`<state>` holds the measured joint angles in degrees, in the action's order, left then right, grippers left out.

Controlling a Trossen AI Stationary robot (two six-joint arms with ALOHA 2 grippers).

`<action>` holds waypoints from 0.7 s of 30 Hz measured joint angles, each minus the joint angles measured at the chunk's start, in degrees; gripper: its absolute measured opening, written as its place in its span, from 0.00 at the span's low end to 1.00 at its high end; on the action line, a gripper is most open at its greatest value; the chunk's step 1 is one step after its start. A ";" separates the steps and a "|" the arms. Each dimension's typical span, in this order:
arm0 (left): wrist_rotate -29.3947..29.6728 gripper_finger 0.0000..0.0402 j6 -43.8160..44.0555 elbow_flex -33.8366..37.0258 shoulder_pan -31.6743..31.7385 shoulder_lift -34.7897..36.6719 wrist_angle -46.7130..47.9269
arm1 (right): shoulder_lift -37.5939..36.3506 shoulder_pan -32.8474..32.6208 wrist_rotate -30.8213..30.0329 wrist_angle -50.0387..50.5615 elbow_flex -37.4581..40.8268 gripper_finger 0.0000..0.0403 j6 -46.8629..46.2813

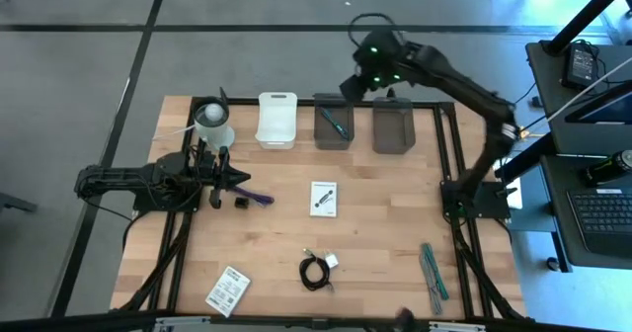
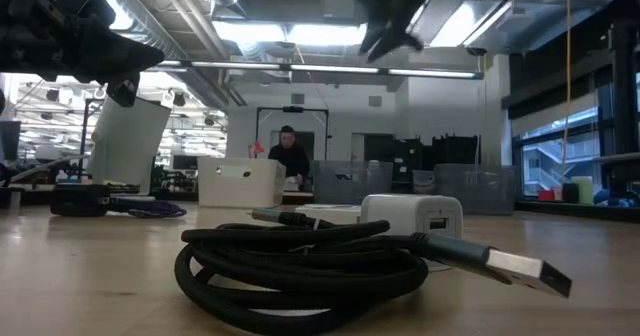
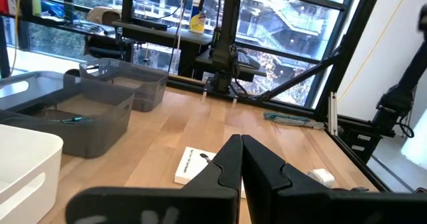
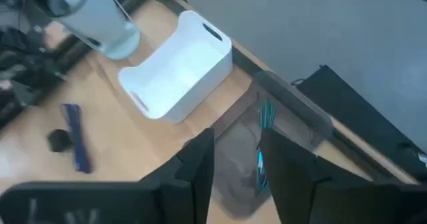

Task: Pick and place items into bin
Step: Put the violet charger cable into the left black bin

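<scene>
My right gripper (image 1: 355, 85) hangs open, high above the middle grey bin (image 1: 333, 134); in the right wrist view, teal strips (image 4: 265, 117) lie in that bin between its fingers (image 4: 237, 141). My left gripper (image 1: 240, 181) is shut and empty, raised over the table's left part (image 3: 240, 141). Just beside it lie a bundle of purple cord (image 1: 260, 201) and a small black cube (image 1: 240, 203). A white printed card (image 1: 323, 198) lies mid-table. Toward the near edge lie a black coiled cable (image 1: 316, 271), a white packet (image 1: 227, 290) and more teal strips (image 1: 432, 271).
A white bin (image 1: 277, 120) stands left of the middle grey bin and a second grey bin (image 1: 392, 126) right of it, all along the far edge. A white lamp with a round bulb stands far left. A person (image 2: 290, 156) shows in the room behind.
</scene>
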<state>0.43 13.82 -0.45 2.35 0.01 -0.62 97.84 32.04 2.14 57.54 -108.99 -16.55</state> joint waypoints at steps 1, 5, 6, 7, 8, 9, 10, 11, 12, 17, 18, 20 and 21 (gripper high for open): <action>0.00 0.01 0.00 0.00 0.00 0.00 0.00 | -1.57 -1.01 -1.72 1.59 0.00 0.29 -1.61; 0.00 0.01 0.00 0.00 0.00 0.00 0.00 | -7.16 -6.24 -6.09 7.94 1.04 0.23 -8.70; 0.00 0.01 0.00 0.00 0.01 0.00 -0.02 | -8.36 -8.28 -7.45 9.17 2.04 0.21 -10.78; 0.00 0.01 0.00 0.00 0.00 0.00 -0.07 | -9.47 -10.45 -9.04 10.04 3.54 0.19 -13.04; 0.00 0.01 0.00 0.00 0.00 0.00 -0.19 | -10.44 -12.81 -10.55 10.36 5.47 0.16 -15.58; 0.00 0.01 0.00 0.00 0.00 0.00 -0.34 | -11.42 -15.67 -12.18 10.33 8.09 0.13 -18.44; 0.00 0.01 0.00 0.00 0.00 0.00 -0.52 | -12.44 -18.40 -13.77 9.83 11.02 0.10 -21.58; 0.00 0.01 0.00 0.00 0.01 0.00 -0.89 | -13.40 -21.05 -15.32 8.89 14.03 0.07 -25.09; 0.00 0.01 0.00 0.00 0.00 0.00 -1.23 | -14.40 -23.81 -16.65 7.37 17.07 0.03 -28.31; 0.00 0.01 0.00 0.00 0.01 0.00 -1.19 | -18.47 -34.86 -19.02 -4.97 31.21 0.03 -39.68; 0.00 0.01 0.00 0.00 0.00 0.00 -1.17 | -18.94 -36.50 -19.13 -7.57 33.48 0.03 -41.77; 0.06 0.01 0.00 0.00 0.00 0.00 -1.22 | -19.46 -39.40 -20.19 -12.27 37.66 0.02 -45.11; 0.29 0.01 0.00 0.00 0.00 0.00 -1.22 | -19.59 -40.74 -20.88 -14.12 39.56 0.01 -46.17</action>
<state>0.71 13.82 -0.45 2.35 0.01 -1.85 78.25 -8.70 -18.74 43.42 -69.43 -62.72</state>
